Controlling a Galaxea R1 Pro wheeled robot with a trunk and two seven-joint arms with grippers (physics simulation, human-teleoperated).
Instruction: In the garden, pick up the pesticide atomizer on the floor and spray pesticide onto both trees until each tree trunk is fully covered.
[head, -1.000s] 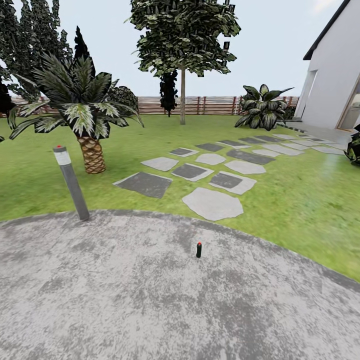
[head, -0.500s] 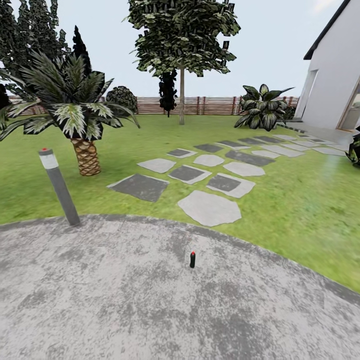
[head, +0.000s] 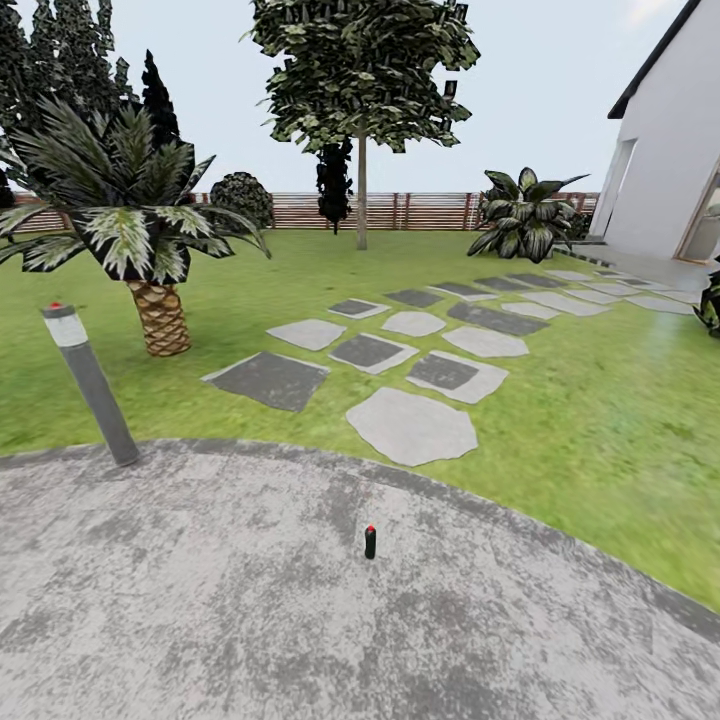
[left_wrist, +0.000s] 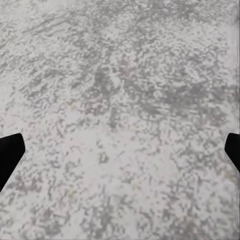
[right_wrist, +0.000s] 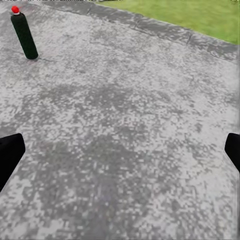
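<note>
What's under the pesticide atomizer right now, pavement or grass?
Pavement. The pesticide atomizer stands upright on the mottled grey paved area, short of the lawn. The patch directly beneath its base is covered by the can itself.

Head camera up high, facing forward and slightly down across the paving (head: 200, 620) to the lawn (head: 600, 400), fence (head: 420, 210) and house (head: 670, 150) far off. The atomizer (head: 370, 542) stands upright mid-paving, a fair way ahead. Left wrist camera looks close down on bare paving (left_wrist: 120, 100), its dark fingers (left_wrist: 9, 155) wide apart at the edges. Right wrist camera sits low, angled along the paving (right_wrist: 130, 150); the atomizer (right_wrist: 24, 33) stands well beyond its fingers (right_wrist: 9, 155), grass (right_wrist: 200, 15) farther still. Head and right wrist share atomizer, paving edge and grass.
</note>
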